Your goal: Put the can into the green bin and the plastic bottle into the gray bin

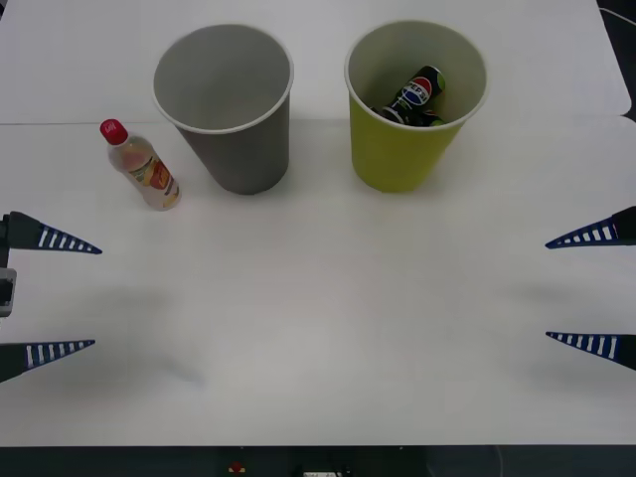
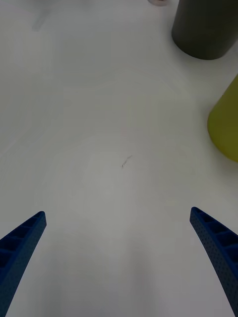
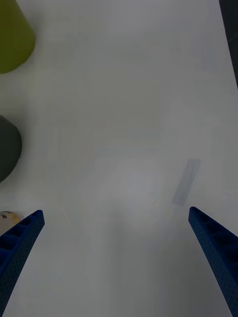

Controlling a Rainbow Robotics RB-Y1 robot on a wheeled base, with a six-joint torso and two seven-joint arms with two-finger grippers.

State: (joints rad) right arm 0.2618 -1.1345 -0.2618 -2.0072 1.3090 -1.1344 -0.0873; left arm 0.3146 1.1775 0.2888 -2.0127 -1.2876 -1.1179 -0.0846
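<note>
White table (image 1: 318, 328), faint scuff (image 2: 126, 161)

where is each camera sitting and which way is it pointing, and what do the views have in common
Front view: sits above the arms, looking forward and down at the table; left tool and right tool open at the side edges; plastic bottle standing beside the gray bin, can inside the green bin.
Right wrist view: sits on the right wrist, looking across the table; its open fingers show.
Left wrist view: sits on the left wrist, looking across the table; its open fingers show.
Shared: all three views show both bins.
</note>
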